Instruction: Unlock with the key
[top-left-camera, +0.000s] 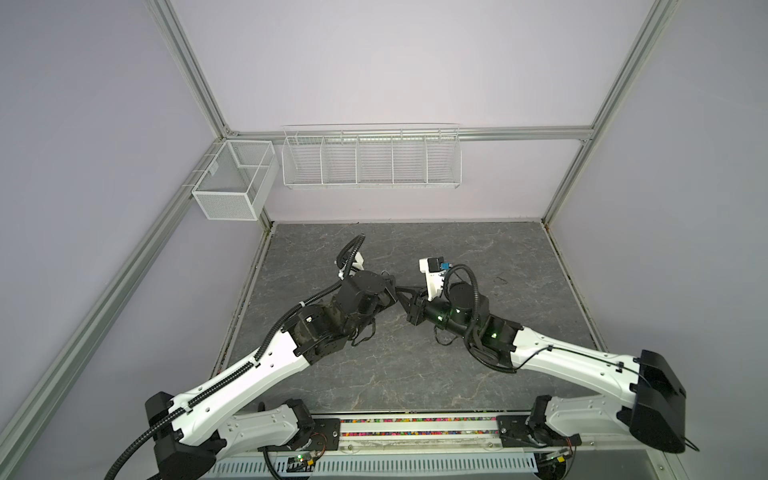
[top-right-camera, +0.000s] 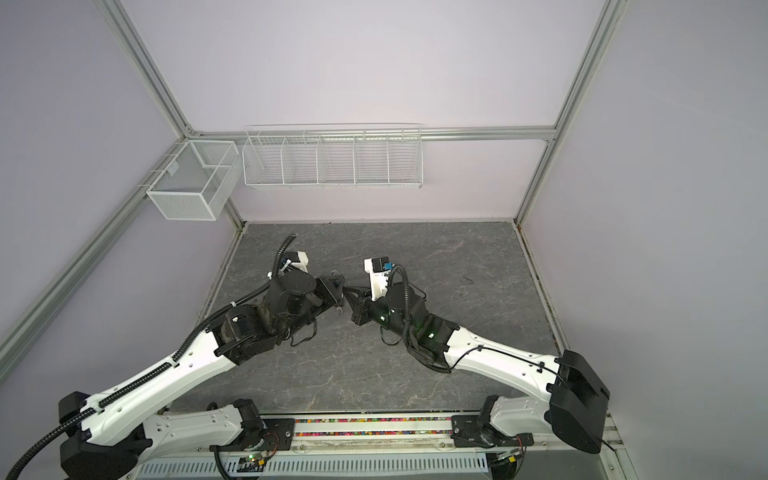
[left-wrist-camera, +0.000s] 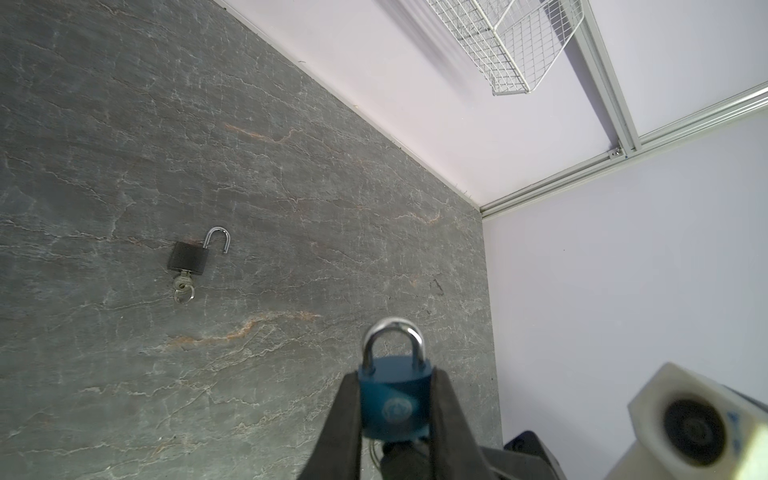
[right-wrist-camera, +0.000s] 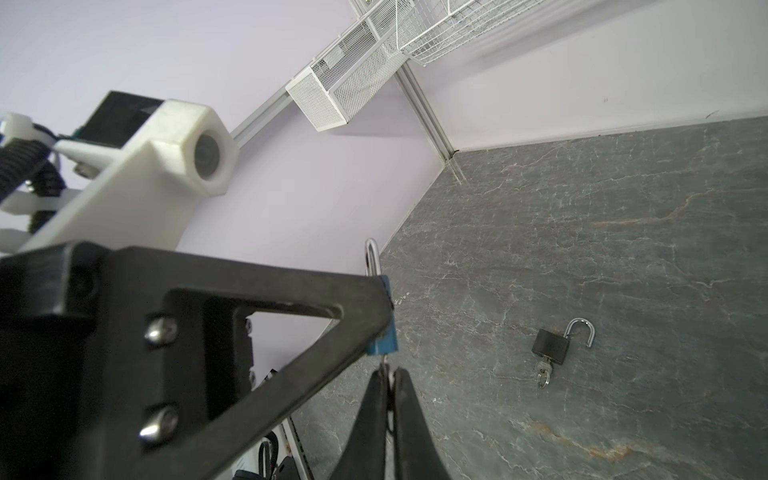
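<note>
Clamped a blue padlock (left-wrist-camera: 392, 401) by the sides of its body in the left gripper (left-wrist-camera: 395, 374), both fingers (left-wrist-camera: 345, 415) pressed flat against it, steel shackle (left-wrist-camera: 394, 323) shut and pointing away from the wrist. Held it clear of the grey stone-patterned table (left-wrist-camera: 124, 124), near the middle in both top views, tip to tip with the right gripper (right-wrist-camera: 390, 374). Kept the right gripper's jaws narrow at the padlock's underside, with the key (right-wrist-camera: 385, 360) sticking out of the keyhole and running into the slim gap between the two fingertips. Could not tell whether the key was pinched or merely flanked. Showed only a sliver of that key, the rest hidden behind the fingers. Left a second, black padlock (left-wrist-camera: 187, 259) lying flat on the table, well apart from both grippers, with its hooked shackle (left-wrist-camera: 217, 228) swung open and a second key (left-wrist-camera: 183, 284) in its keyhole, a small ring (left-wrist-camera: 184, 296) attached. Hung two white baskets on the rear frame: a mesh box (top-left-camera: 232, 187) at the corner and a long divided wire rack (top-left-camera: 370, 162) just beside it.
</note>
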